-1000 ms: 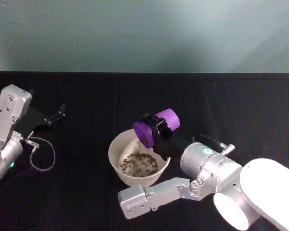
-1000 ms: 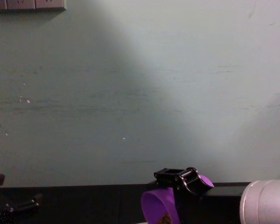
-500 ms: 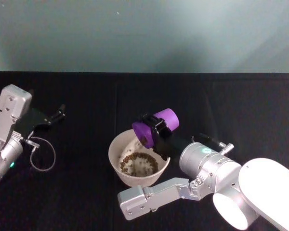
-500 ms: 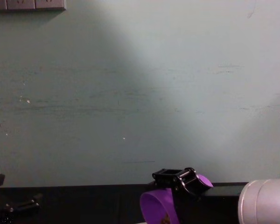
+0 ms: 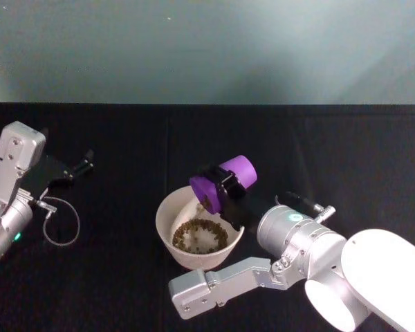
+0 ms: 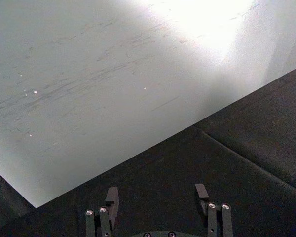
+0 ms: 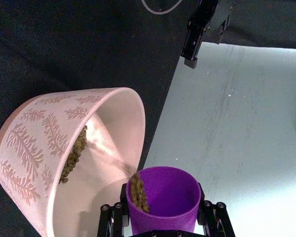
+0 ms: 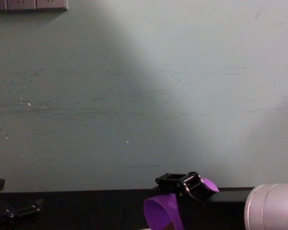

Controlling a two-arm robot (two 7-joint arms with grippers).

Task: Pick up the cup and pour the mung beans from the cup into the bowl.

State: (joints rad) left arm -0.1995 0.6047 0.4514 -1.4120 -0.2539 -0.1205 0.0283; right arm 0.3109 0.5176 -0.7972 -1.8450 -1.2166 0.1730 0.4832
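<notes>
The purple cup (image 5: 221,181) is tipped on its side over the white bowl (image 5: 167,211), with my right gripper (image 5: 225,185) shut on it. A few mung beans (image 7: 137,190) cling at the cup's (image 7: 163,197) lip and a thin stream falls toward the bowl (image 7: 24,128). A pile of beans (image 5: 200,235) lies in the bowl's bottom. In the chest view the cup (image 8: 164,213) shows at the bottom edge in the black fingers (image 8: 180,182). My left gripper (image 5: 85,160) rests open at the table's left, fingers (image 6: 203,195) spread with nothing between them.
A black cloth covers the table (image 5: 332,152), backed by a pale green wall. A loose cable loop (image 5: 59,221) hangs by the left arm. Open cloth lies left of and behind the bowl.
The cup has kept its tilt and its place over the bowl. More beans lie in the bowl, fewer in the cup. The left arm has not moved.
</notes>
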